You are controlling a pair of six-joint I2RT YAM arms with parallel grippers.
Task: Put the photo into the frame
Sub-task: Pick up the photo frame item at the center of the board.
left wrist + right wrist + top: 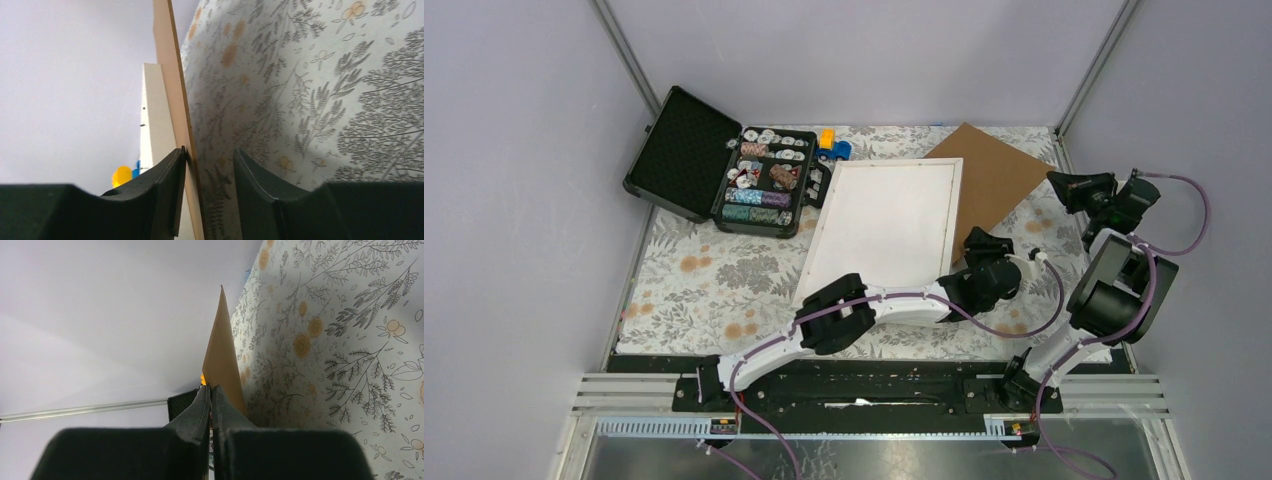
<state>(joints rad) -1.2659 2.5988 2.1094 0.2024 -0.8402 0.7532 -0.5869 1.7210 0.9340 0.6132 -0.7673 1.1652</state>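
My right fingers (199,412) are pressed flat together, with no gap and nothing seen between them. Just beyond their tips a brown board (222,355) shows nearly edge-on against the floral cloth (340,340) on the desk. Left of the board is a black case (180,402), partly hidden.

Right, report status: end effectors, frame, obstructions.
Left end effector open, straddling brown board edge. Right end effector shut at board's corner. Frame lying flat, photo not in sight. Board partly under frame.
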